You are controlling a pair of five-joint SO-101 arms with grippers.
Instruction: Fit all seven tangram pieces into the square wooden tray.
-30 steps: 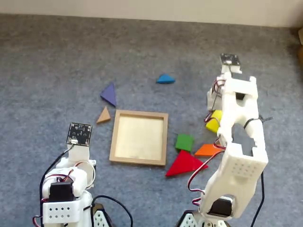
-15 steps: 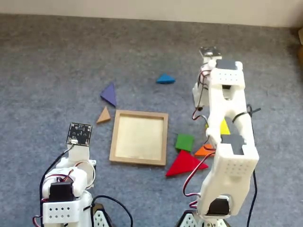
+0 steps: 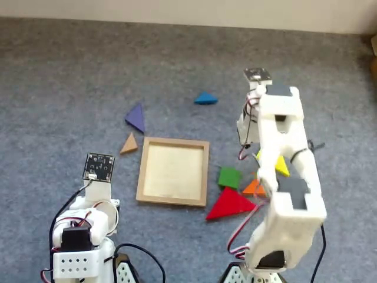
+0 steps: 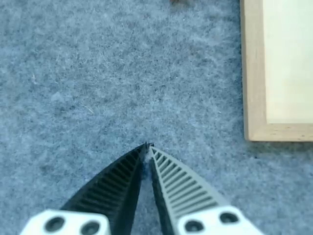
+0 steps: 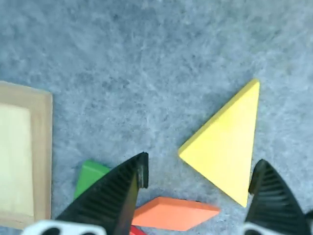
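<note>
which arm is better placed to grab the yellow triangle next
Right. The right gripper, open, hangs just over the yellow triangle; the left gripper sits shut over carpet beside the tray.

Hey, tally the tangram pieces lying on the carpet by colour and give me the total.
blue piece: 1
purple piece: 1
tan piece: 1
green piece: 1
red piece: 1
orange piece: 1
yellow piece: 1
Total: 7 pieces
</note>
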